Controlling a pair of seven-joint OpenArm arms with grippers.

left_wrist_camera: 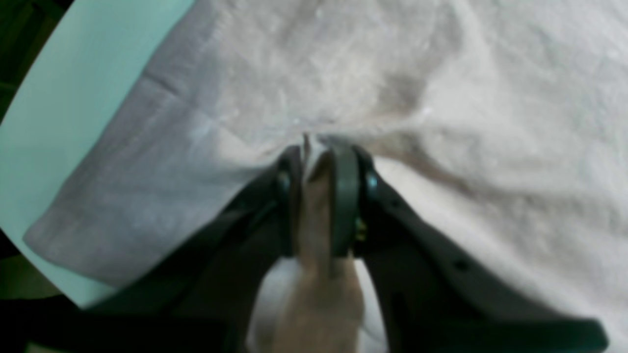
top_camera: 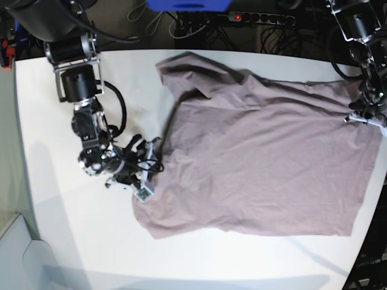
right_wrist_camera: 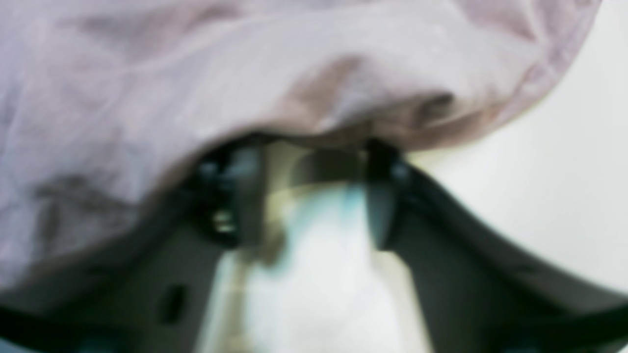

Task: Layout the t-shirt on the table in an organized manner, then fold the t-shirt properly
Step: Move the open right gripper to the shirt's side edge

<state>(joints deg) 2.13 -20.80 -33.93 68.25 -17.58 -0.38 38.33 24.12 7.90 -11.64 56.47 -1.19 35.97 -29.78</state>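
The dusty-pink t-shirt (top_camera: 260,163) lies spread across the white table (top_camera: 72,241), with one sleeve pointing to the far left corner. My left gripper (left_wrist_camera: 319,147) is shut on a pinched fold of the t-shirt (left_wrist_camera: 343,73); in the base view the left gripper (top_camera: 363,116) sits at the cloth's right edge. My right gripper (right_wrist_camera: 314,162) stands open at the shirt's left edge, its fingertips just under the draped t-shirt (right_wrist_camera: 196,73), with bare table (right_wrist_camera: 564,171) showing in the gap. In the base view the right gripper (top_camera: 150,160) is low on the table.
The right arm's base (top_camera: 75,66) stands at the table's far left corner. A power strip (top_camera: 260,18) and cables lie behind the far edge. The table's rounded edge (left_wrist_camera: 29,88) runs close to the shirt's hem in the left wrist view.
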